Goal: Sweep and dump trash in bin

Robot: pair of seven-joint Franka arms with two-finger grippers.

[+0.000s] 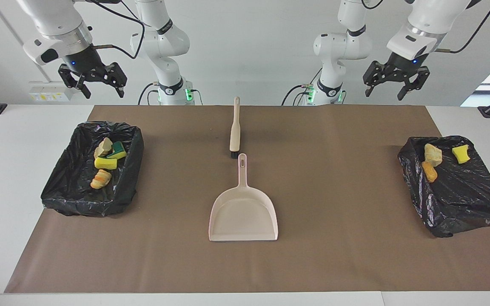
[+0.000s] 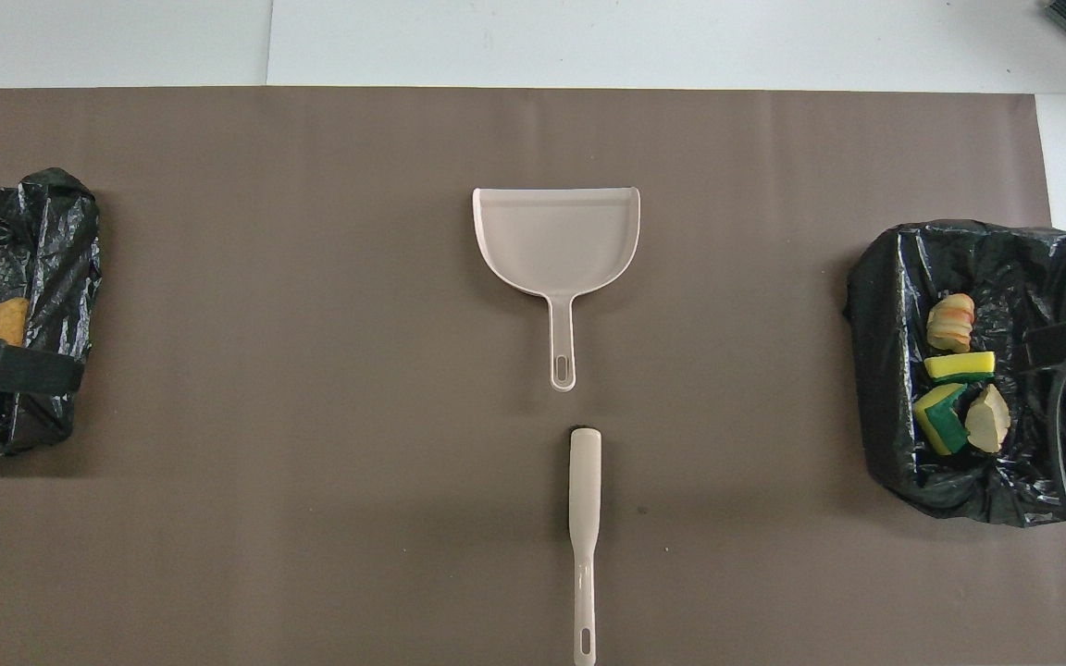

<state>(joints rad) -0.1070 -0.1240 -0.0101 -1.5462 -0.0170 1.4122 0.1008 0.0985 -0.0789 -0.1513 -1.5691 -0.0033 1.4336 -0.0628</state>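
The trash lies in two black-lined bins. The bin [image 1: 58, 182] at the right arm's end holds a yellow sponge [image 1: 105, 163], a green-sided sponge [image 1: 118, 149] and two bread-like lumps [image 1: 101, 179]. The bin [image 1: 470, 199] at the left arm's end holds a yellow sponge [image 1: 461, 153] and two brown lumps [image 1: 433, 154]. My left gripper [image 1: 394, 87] hangs high and open, holding nothing, up at its own end of the table. My right gripper [image 1: 100, 87] is also raised, open and holding nothing, above its end.
A beige dustpan [image 1: 243, 216] lies flat mid-mat, its handle pointing toward the robots. A beige brush [image 1: 235, 127] lies in line with it, nearer the robots. A brown mat [image 1: 338, 255] covers the white table. In the overhead view, dark gripper tips overlap each bin [image 2: 875, 370].
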